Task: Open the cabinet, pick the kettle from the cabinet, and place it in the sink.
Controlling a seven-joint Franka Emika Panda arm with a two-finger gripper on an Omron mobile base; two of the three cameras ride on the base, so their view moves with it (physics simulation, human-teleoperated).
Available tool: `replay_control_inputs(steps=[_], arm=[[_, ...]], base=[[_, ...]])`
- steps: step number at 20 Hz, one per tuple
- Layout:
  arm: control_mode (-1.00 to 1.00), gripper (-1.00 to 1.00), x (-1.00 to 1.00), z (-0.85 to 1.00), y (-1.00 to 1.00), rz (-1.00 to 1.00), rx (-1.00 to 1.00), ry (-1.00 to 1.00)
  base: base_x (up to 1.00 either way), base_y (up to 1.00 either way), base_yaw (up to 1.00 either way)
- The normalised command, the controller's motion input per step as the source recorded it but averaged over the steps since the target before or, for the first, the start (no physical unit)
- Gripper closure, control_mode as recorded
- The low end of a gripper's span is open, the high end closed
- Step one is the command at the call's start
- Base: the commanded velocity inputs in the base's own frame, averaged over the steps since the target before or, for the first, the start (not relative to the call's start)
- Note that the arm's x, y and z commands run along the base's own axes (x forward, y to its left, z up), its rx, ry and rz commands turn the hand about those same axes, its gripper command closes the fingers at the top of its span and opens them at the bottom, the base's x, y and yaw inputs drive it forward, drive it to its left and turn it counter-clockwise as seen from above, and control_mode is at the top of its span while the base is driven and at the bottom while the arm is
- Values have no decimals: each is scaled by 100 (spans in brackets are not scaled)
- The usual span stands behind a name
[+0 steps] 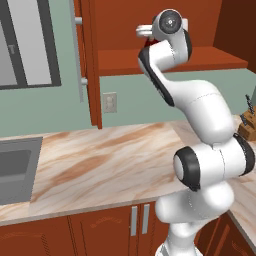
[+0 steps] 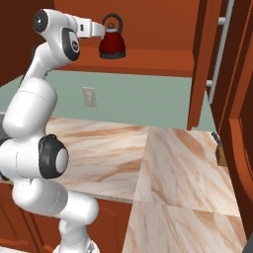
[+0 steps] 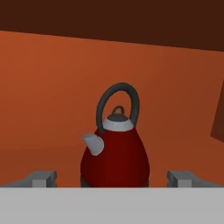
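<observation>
Your tool (image 3: 112, 178) is spread wide, its two grey fingertips (image 3: 41, 178) standing either side of the kettle (image 3: 114, 158) with a gap to each flank, gripping nothing. You can see the kettle upright on the shelf inside the cabinet (image 2: 148, 62): a dark red rounded body, a dark arched handle over the top, a grey lid with a small dark knob, and a short grey spout pointing to the left of the hand view. From the right base view the tool (image 2: 102, 30) sits just beside the kettle (image 2: 112, 44) at its upper body.

You have the cabinet door (image 2: 210, 64) swung open, its long silver bar handle (image 2: 221, 47) at the right, well apart from the arm. A knife block (image 1: 247, 126) stands at the far right of the surface (image 1: 110, 155). The surface is marbled tan; the dark grey sink (image 1: 17, 167) is set in it at the left. A wall outlet (image 1: 109, 102) sits on the pale green wall, and low reddish cabinets (image 1: 100, 232) run beneath.
</observation>
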Motion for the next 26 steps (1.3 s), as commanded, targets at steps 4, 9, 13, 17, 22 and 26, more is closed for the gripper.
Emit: replay_control_inputs(steps=[4,9,13,17,22,26], arm=[[-100,-100,35,5,5,-9,-1,0],[-100,-100,35,4,1,-8,0,2],[-100,-100,35,0,2,-6,0,2],[-100,-100,35,0,0,-6,0,6],[-100,-100,33,0,-6,-2,0,5],[-100,-100,28,4,-6,0,0,1]], base=[[0,0,0],[0,0,0],[0,0,0],[0,0,0],[0,0,0],[0,0,0]])
